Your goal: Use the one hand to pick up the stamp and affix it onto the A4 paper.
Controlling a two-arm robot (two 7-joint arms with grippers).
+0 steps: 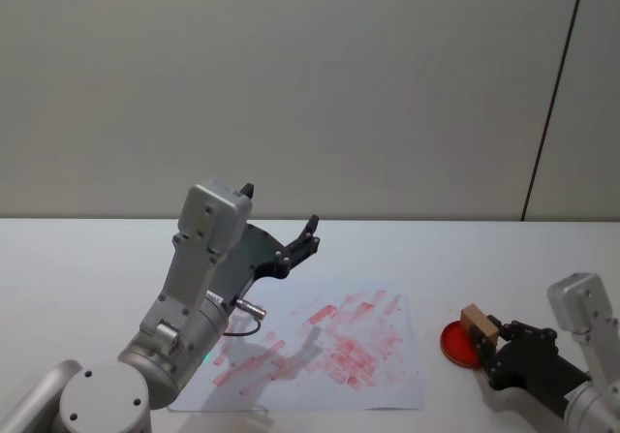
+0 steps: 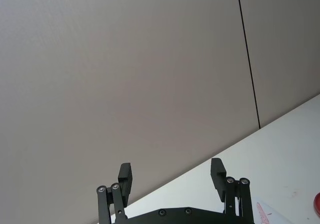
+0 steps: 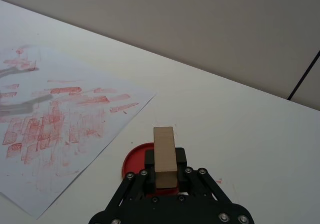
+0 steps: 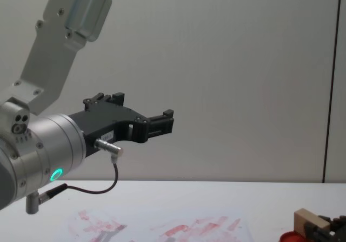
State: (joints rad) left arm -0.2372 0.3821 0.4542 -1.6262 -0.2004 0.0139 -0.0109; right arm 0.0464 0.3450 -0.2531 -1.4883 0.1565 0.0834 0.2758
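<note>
The stamp (image 3: 165, 154), a pale wooden block, is clamped between the black fingers of my right gripper (image 3: 165, 178) at the table's right front. It stands over the red ink pad (image 3: 133, 164); whether it touches the pad I cannot tell. From the head view, stamp (image 1: 478, 321) and right gripper (image 1: 487, 344) sit right of the A4 paper (image 1: 392, 380), a white sheet covered in red prints. My left gripper (image 1: 280, 210) hangs open and empty, raised high above the paper's left part, and points toward the back wall (image 2: 171, 170).
The white table (image 1: 504, 259) runs back to a plain grey wall with a dark vertical seam at the right. My left arm's silver body (image 4: 38, 150) with its green ring fills the left of the chest view.
</note>
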